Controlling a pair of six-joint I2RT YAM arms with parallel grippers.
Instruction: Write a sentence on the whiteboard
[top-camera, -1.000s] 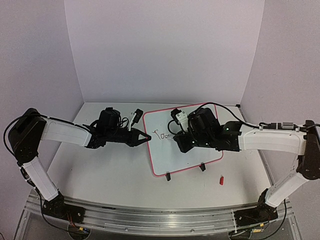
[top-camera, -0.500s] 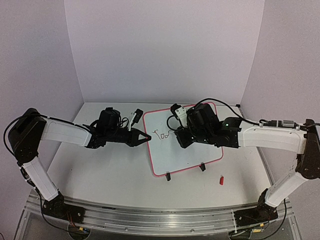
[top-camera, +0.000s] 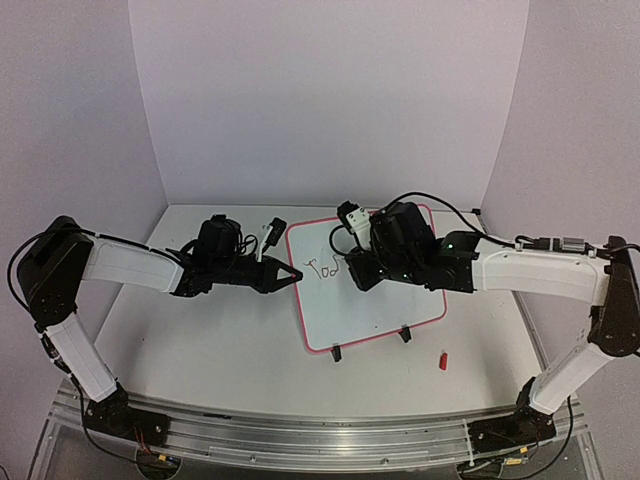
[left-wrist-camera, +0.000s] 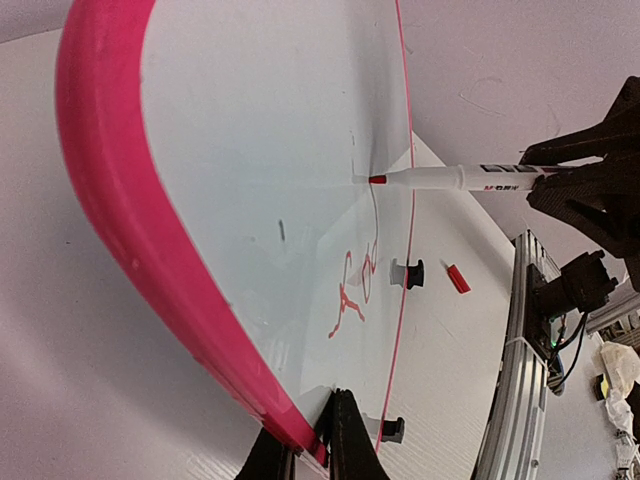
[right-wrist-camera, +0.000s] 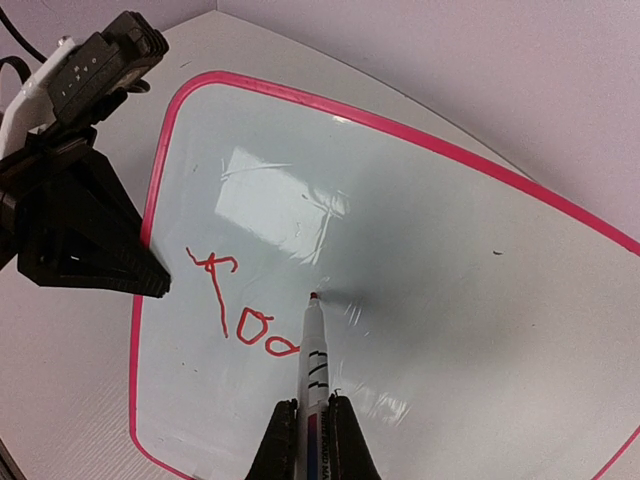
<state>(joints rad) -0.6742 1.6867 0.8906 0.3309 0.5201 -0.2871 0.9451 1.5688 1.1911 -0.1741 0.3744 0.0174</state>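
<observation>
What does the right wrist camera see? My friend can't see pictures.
A white marker with a red tip, clamped in the right end effector, touches a glossy white board with a pink frame, right of red letters. The black left end effector pinches the board's left edge.

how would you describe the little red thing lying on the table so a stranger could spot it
Find the pink-framed whiteboard propped at a tilt mid-table. On the table just off its near right corner, past the right black foot, lies a small red piece. It is the only loose red thing; the red writing is on the board itself.
</observation>
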